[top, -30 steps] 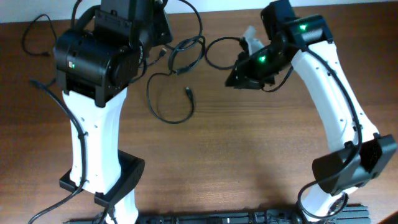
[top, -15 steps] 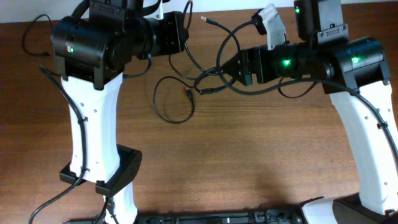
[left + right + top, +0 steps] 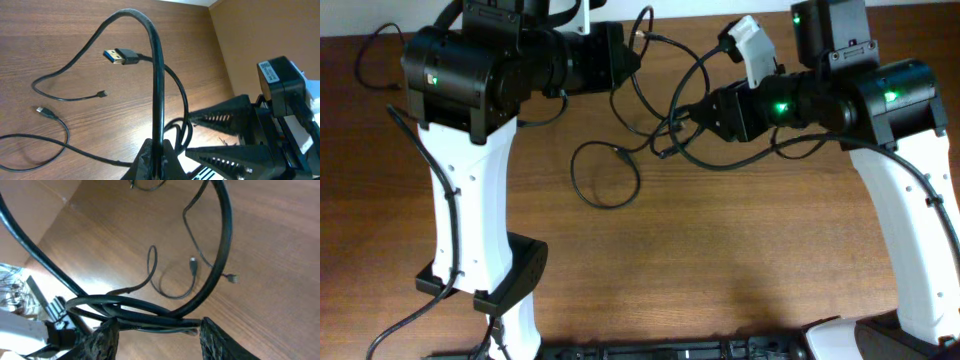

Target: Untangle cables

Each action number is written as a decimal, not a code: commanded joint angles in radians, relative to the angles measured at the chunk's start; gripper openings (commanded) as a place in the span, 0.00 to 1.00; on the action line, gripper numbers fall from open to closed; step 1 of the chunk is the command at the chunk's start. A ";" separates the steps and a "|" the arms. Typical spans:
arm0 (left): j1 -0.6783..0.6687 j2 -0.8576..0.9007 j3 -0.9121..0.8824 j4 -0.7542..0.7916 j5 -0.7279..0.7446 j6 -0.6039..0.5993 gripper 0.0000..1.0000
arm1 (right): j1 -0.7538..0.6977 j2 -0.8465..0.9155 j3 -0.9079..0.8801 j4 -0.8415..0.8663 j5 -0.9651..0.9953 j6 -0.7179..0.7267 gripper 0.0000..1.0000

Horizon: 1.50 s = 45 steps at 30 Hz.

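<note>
Brown wood table [image 3: 720,260], w/ plain tan surface [image 3: 260,35] beyond its edge.

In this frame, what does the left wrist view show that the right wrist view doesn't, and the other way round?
Only the left wrist view: a USB plug with a blue insert, the left end effector shut on one strand of the cables, and the right end effector seen from outside, its fingers apart. Only the right wrist view: several strands bunched across the gap of the open right end effector. Both: loose cable loops with small plug ends lying on the wooden table.
</note>
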 commanded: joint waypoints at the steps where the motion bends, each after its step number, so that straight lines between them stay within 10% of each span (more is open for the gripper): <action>1: 0.002 -0.004 0.003 0.003 0.022 0.016 0.00 | 0.004 0.008 0.000 0.006 0.075 -0.006 0.54; 3: 0.002 -0.004 0.003 0.003 0.006 0.016 0.00 | 0.005 0.012 0.000 0.015 0.074 0.168 0.45; 6: 0.002 -0.004 0.003 0.003 0.007 0.016 0.00 | 0.005 0.039 0.000 0.013 0.071 0.277 0.04; 15: 0.003 -0.004 0.003 0.005 -0.138 -0.018 0.00 | 0.004 0.058 0.000 -0.074 0.510 0.780 0.04; 19: 0.003 -0.004 0.002 0.003 -0.297 -0.128 0.00 | 0.005 0.058 0.000 -0.078 0.385 0.792 0.08; 30: 0.003 0.006 0.002 0.003 -0.446 -0.622 0.00 | 0.005 0.058 0.000 -0.023 -0.285 0.230 0.68; 42: -0.006 0.014 0.002 0.003 -0.338 -0.710 0.00 | 0.208 0.082 0.000 0.201 0.127 0.405 0.67; 45: -0.011 0.014 0.002 0.003 -0.337 -0.709 0.00 | 0.208 0.117 0.000 0.211 0.165 0.409 0.37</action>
